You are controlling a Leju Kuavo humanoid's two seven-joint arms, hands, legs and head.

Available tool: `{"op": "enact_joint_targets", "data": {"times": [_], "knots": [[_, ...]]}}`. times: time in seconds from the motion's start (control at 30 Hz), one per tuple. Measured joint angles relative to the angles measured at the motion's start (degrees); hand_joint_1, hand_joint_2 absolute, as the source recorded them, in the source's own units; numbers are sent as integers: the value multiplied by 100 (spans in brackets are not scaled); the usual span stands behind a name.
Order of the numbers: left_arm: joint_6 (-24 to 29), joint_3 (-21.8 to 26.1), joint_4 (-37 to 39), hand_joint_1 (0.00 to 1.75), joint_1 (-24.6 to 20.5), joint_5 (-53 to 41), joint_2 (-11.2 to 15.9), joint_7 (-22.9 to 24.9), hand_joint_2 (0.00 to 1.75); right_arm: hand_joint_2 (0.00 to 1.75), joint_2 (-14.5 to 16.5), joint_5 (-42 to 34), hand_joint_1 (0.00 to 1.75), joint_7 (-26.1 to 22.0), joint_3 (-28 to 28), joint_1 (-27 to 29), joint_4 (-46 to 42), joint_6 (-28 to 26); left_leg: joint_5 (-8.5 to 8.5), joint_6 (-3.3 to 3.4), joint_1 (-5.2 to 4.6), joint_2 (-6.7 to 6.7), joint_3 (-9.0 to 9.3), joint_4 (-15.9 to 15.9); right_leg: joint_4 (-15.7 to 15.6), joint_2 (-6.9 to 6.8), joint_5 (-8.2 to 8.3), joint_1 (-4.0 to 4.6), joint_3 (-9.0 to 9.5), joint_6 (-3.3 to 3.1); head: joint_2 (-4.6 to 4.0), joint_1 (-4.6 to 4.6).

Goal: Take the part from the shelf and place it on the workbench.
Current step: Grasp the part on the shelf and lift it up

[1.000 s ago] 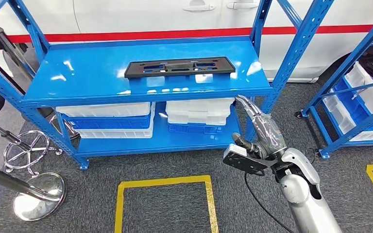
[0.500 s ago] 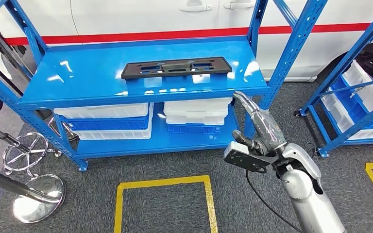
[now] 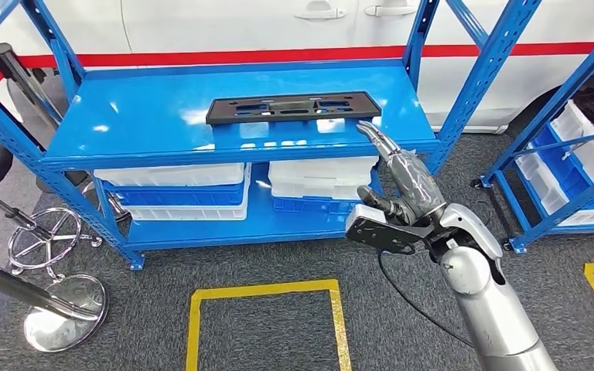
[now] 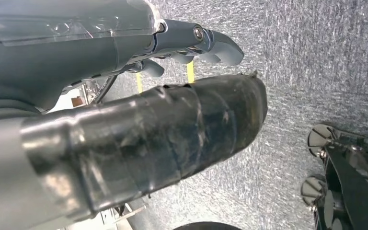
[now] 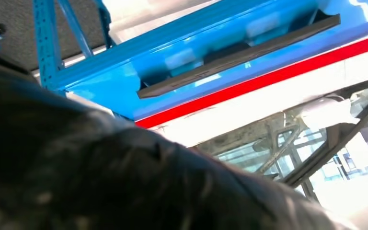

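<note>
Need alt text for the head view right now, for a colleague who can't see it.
The right robot hand reaches up toward a flat black plastic part lying on the blue shelf, not yet touching it. White bins sit below.

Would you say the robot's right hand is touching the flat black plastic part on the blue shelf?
Apart: the head view shows bare blue shelf between the right hand and the part.

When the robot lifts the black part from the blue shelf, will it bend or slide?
The black part looks like thin moulded plastic with cut-outs, so probably light and fairly stiff, perhaps flexing slightly. It lies flat on the glossy blue shelf, so a push would likely slide it.
</note>
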Motion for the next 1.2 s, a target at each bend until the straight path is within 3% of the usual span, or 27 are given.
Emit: {"op": "enact_joint_targets", "data": {"times": [0.1, 0.17, 0.27, 0.3, 0.33, 0.37, 0.43, 0.5, 0.6, 0.67, 0.77, 0.8, 0.83, 0.87, 0.97, 1.03, 1.13, 1.2], "knots": [[4, 21, 0, 0, -5, -3, -9, 11, 0, 0, 16, -7, 0, 0, 33, -12, 1, -4, -3, -82, 7, 4, -14, -5, -126, -5, 19, 5, 25, -43, 0, 2], [12, 32, 0, 0, -4, -5, -10, 11, 0, 0, 42, -5, 0, 0, 72, -32, 4, -3, -164, -137, 6, 3, -91, 200, -204, -17, 56, -43, 66, -87, 0, -2], [15, 46, 0, 0, -1, -16, -21, 10, 0, 0, 63, 1, 0, 5, 155, -62, 34, -4, -685, -209, 46, 3, -570, 1235, -233, -29, 73, -62, 77, -117, 0, -10], [16, 55, 0, 0, 1, -19, -21, 9, 0, 0, 67, 2, 0, 7, 183, -63, 49, -4, -761, -231, 60, 4, -705, 1509, -228, -30, 71, -62, 74, -116, 0, -10], [16, 67, 0, 0, 2, -20, -21, 9, 0, 0, 69, 3, 0, 7, 211, -63, 62, -4, -721, -249, 71, 6, -744, 1578, -220, -28, 67, -66, 75, -111, 0, -10], [16, 81, 0, 0, 3, -20, -21, 9, 0, 0, 71, 4, 0, 7, 233, -63, 72, -4, -578, -262, 82, 8, -673, 1424, -208, -24, 58, -73, 79, -101, 0, -10], [16, 109, 0, 0, 3, -21, -19, 9, 0, 0, 73, 4, 0, 8, 261, -69, 79, -5, -198, -265, 102, 10, -298, 656, -167, -15, 27, -88, 82, -61, 0, -9], [17, 126, 0, 0, 0, -23, -17, 4, 0, 0, 75, 6, 0, 14, 271, -85, 81, -10, -30, -231, 91, 0, -41, 109, -109, -8, -5, -71, 56, -3, 0, -7], [30, 141, 0, 0, -6, -52, -19, -15, 0, 0, 80, 9, 0, 37, 287, -98, 85, -26, -14, -139, 77, -9, -20, 23, -87, 0, -9, -60, 30, 81, 0, -3], [36, 155, 0, 0, -9, -76, -28, -22, 0, 0, 85, 10, 0, 52, 302, -106, 86, -36, 18, -63, 88, -1, -6, -17, 83, 5, -140, -78, -39, 133, 0, -2], [40, 175, 0, 0, -5, -85, -34, -24, 0, 0, 84, 10, 0, 58, 321, -108, 97, -49, 33, 4, 88, 8, -11, -32, 1089, 5, -658, -90, -503, 186, 0, -1], [42, 179, 0, 0, -2, -86, -34, -25, 0, 0, 84, 10, 0, 58, 328, -104, 105, -50, 31, 8, 83, 8, -15, -27, 1397, 5, -754, -91, -654, 194, 0, -1], [44, 183, 0, 0, -1, -86, -34, -25, 0, 0, 84, 10, 0, 60, 334, -100, 115, -50, 27, 10, 78, 6, -15, -21, 1516, 5, -737, -91, -718, 191, 0, -1], [46, 185, 0, 0, -2, -86, -34, -26, 0, 0, 84, 11, 0, 60, 340, -99, 121, -50, 21, 10, 74, 3, -10, -14, 1412, 4, -613, -90, -675, 179, 0, -1], [49, 190, 0, 0, -7, -89, -39, -26, 0, 0, 85, 11, 0, 61, 356, -114, 126, -52, -7, -13, 54, -5, 11, 5, 321, 1, -76, -60, -165, 93, 0, -1], [49, 200, 0, 0, -7, -109, -47, -26, 0, 0, 85, 11, 0, 64, 372, -128, 127, -55, -12, -57, 42, -3, -3, 6, -53, 2, 3, -21, -5, 52, 0, -2], [61, 222, 0, 0, -6, -144, -50, -26, 0, 0, 84, 11, 0, 75, 392, -129, 128, -60, -25, -149, 36, -1, -3, 0, -133, 11, 27, -31, 18, -9, 0, -2], [76, 228, 0, 0, -3, -171, -51, -26, 0, 0, 84, 11, 0, 83, 398, -127, 127, -65, -225, -196, 37, 2, -113, 273, -211, 0, 64, -70, 61, -70, 0, -10]]}}
